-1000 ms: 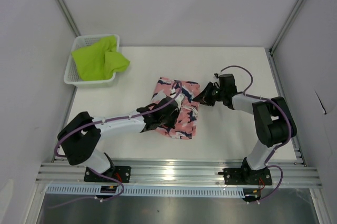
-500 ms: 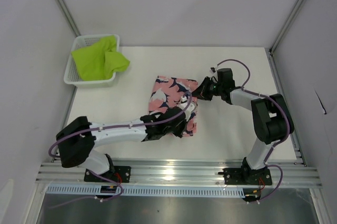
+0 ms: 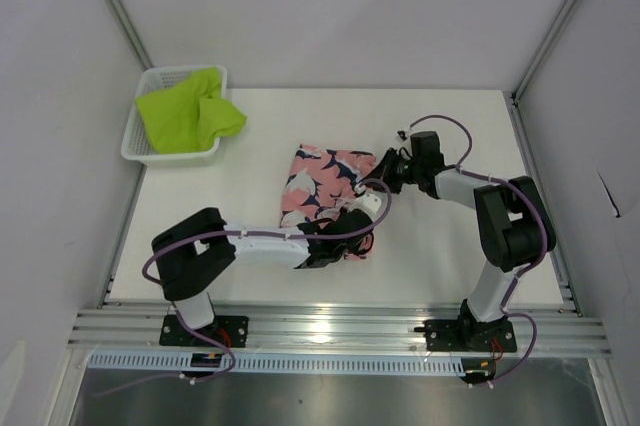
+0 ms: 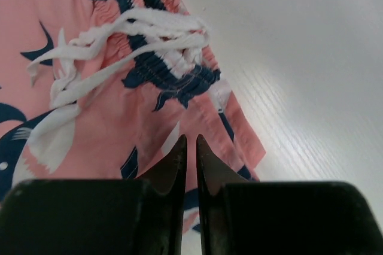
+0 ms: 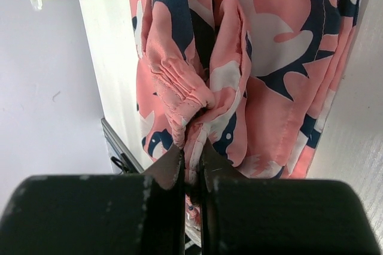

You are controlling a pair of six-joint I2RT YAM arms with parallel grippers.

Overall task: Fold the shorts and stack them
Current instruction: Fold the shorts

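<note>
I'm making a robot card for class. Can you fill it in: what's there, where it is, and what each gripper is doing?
pink shorts: middle of the table, partly folded, white drawstring showing
green shorts: bunched in the basket, far left corner
left gripper: low over the near edge of the pink shorts, almost shut, no cloth seen in it
right gripper: shut, pinching a bunch of the pink shorts
stack: not made yet

- The tabletop (image 3: 450,256) is white with a faint grain.
- The pink shorts (image 3: 320,178) lie bunched near its middle.
- The basket (image 3: 170,154) stands at its far left corner, well apart from them.
</note>
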